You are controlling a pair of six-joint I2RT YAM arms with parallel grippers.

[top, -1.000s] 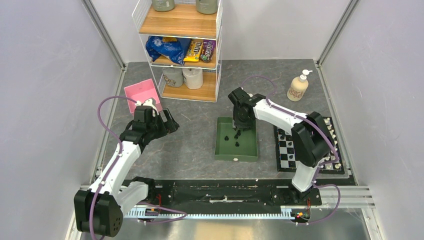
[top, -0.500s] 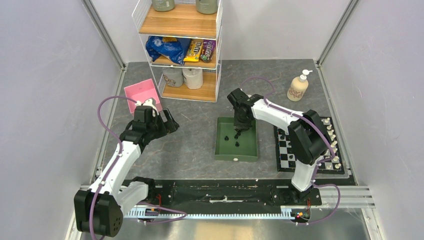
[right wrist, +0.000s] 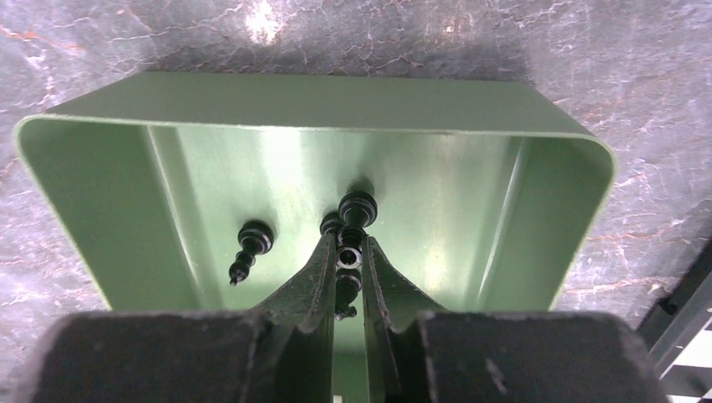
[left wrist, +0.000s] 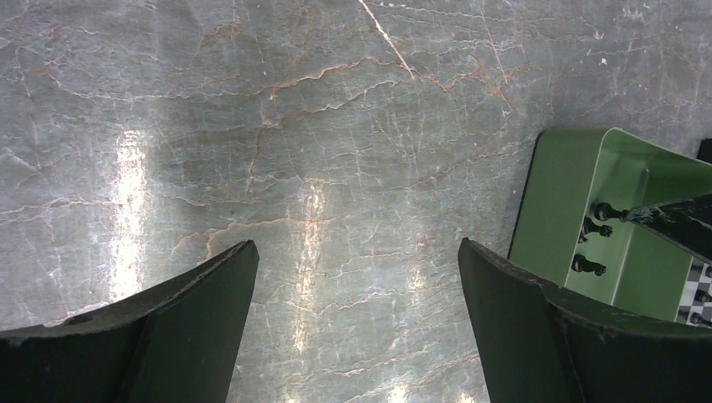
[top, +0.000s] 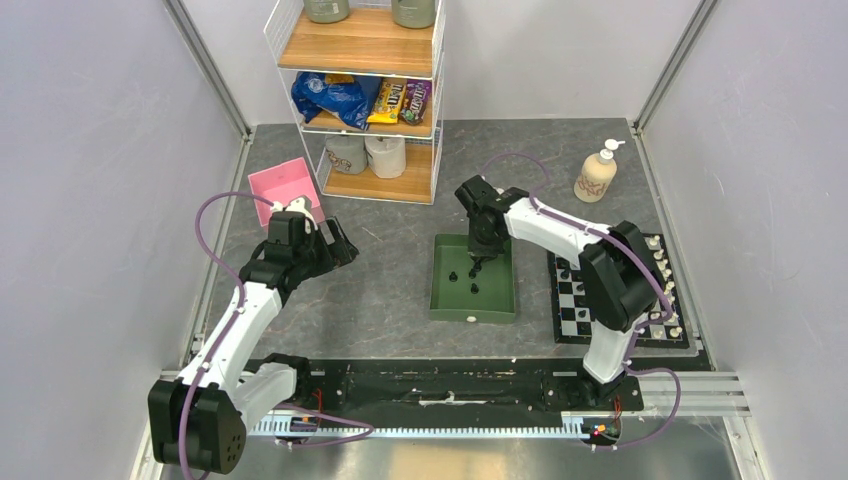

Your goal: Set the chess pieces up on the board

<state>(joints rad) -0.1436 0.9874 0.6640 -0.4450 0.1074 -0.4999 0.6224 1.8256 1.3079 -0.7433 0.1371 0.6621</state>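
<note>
My right gripper (right wrist: 346, 243) reaches down into the green tray (right wrist: 311, 101), its two fingers shut on a small black chess piece (right wrist: 348, 259) lying between them. Three more black pieces (right wrist: 252, 239) (right wrist: 358, 207) rest on the tray floor close by. From above, the right gripper (top: 478, 262) is over the tray's far half, and the board (top: 572, 300) lies to the right, partly hidden by the arm, with white pieces (top: 662, 262) along its right edge. My left gripper (left wrist: 357, 252) hangs open and empty above bare tabletop, left of the tray (left wrist: 562, 201).
A wire shelf unit (top: 365, 100) with snacks and rolls stands at the back. A pink box (top: 283, 187) lies near the left arm. The cream soap pump bottle (top: 596, 175) is at the back right. A tiny white piece (top: 471, 319) sits near the tray's front wall.
The right gripper's fingers have closed in on a black piece. The left arm has not moved.
</note>
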